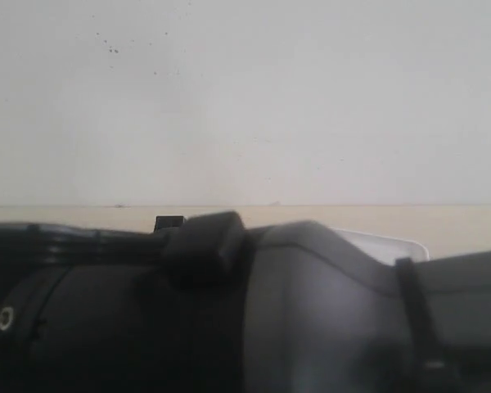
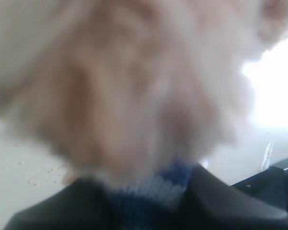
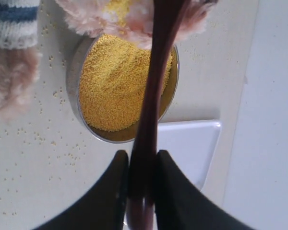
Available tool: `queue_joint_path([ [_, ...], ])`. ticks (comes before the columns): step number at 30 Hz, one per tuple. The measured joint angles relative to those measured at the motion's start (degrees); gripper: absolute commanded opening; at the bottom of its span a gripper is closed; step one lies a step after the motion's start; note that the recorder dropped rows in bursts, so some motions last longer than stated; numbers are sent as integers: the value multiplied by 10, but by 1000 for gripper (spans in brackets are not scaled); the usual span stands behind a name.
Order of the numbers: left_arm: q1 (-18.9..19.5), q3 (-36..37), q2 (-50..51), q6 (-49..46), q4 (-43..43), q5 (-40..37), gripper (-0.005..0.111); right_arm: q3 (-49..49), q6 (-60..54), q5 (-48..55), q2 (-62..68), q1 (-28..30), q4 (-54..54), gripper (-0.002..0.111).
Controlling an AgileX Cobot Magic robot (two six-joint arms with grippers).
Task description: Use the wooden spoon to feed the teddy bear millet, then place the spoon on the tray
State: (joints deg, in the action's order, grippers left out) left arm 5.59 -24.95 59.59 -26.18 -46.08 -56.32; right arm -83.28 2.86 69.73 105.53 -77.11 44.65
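Right gripper [image 3: 143, 191] clamps the wooden spoon [image 3: 156, 81] by its handle; the spoon's other end reaches the teddy bear [image 3: 81, 17] above the millet [image 3: 115, 86] in its bowl [image 3: 73, 72], just beside the tray [image 3: 192, 143]. Left gripper [image 2: 146, 194] clasps the bear at its striped shirt.

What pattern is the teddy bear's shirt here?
The teddy bear's shirt has blue-and-white stripes. It is clearest in the right wrist view and only a blur in the left wrist view.

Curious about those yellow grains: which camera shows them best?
The right wrist view: the millet fills its metal bowl, close and sharp. The left wrist view catches only stray grains on the table; the exterior view shows none.
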Motion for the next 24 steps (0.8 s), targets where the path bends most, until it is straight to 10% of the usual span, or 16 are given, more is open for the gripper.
queue_joint_path([
  [24,0,0,0,-2,0,-3,4,0,70,0,-59,0,-81,4],
])
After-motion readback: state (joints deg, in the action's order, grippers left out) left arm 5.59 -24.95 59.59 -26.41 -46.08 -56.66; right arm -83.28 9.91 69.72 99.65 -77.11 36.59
